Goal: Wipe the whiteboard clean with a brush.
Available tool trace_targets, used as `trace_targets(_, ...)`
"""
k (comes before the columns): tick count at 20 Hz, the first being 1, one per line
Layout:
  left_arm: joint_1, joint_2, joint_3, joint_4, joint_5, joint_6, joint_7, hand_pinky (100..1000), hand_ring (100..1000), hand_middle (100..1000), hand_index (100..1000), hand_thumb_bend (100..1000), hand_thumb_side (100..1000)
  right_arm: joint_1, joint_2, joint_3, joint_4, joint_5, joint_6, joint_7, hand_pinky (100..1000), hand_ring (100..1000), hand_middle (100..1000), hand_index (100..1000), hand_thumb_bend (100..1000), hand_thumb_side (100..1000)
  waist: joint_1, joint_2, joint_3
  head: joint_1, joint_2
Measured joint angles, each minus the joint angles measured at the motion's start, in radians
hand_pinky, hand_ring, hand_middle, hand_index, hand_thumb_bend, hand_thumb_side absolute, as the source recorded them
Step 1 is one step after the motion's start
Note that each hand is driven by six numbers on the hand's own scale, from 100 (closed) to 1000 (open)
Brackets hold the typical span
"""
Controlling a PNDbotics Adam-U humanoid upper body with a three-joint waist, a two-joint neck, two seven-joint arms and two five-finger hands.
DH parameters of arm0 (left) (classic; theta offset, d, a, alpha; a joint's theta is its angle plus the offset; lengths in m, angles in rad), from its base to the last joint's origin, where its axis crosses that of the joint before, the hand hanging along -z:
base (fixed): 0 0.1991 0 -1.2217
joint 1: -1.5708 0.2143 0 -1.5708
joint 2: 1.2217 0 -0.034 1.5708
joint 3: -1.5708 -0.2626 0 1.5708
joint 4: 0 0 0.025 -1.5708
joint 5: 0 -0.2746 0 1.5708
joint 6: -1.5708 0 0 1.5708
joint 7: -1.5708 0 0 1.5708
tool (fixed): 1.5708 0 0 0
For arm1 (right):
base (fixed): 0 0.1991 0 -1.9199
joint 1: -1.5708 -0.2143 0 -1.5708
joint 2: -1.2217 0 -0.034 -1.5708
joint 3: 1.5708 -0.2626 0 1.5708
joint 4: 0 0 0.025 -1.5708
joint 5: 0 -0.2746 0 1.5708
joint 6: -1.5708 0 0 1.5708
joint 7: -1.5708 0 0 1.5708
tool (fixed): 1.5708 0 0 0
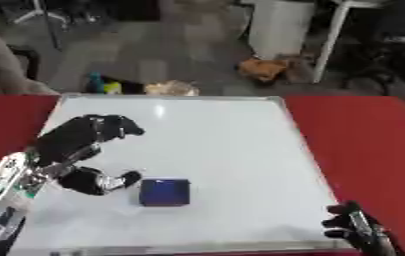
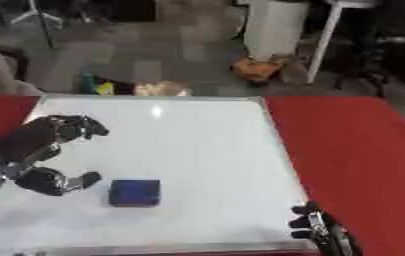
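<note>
1. We see the flat white rectangular whiteboard with a silver frame [image 1: 214, 145] lying on the red cloth-covered table [image 1: 363, 130]; its surface looks mostly blank, no clear marks readable.
2. The small dark blue square block brush [image 1: 164, 192] lies flat on the board at about 7 o'clock from board centre, untouched.
3. Our left hand [image 1: 79, 145], black with silver joints, hovers at 9 o'clock of the brush, just beside it. Fingers are spread apart and arched over the board, thumb tip pointing toward the brush's left edge; it holds nothing.
4. Our right hand [image 1: 356, 227] sits idle at the board's 5 o'clock corner, fingers relaxed and apart, empty.
5. Step in hand, we judge: grasp the brush with the left hand. Wiping not begun.
6. To do it well: we shift the left hand toward 3 o'clock until the palm is over the block, thumb on the near-left side, fingers on the far side, then close.
7. We keep the brush flat; lifting one edge would reduce pad contact when wiping.
8. Risk: the thumb nudges the brush toward 3 o'clock before the fingers close, so it slides on the smooth board. We come down from above rather than sideways.
9. After the grasp, we would sweep in overlapping rows from 12 to 6 o'clock, staying inside the frame.
</note>
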Motion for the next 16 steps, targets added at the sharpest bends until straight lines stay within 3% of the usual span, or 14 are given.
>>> trace_targets(16, -0.060, -0.027, -0.103, 0.089, -0.030, -0.062, -0.021, 593, 610, 717, 881, 360, 906, -0.001, 0.000, 0.003, 0.000, -0.001, 0.002, 0.004, 600, 634, 476, 679, 100, 881, -0.002, 0.000, -0.013, 0.001, 0.000)
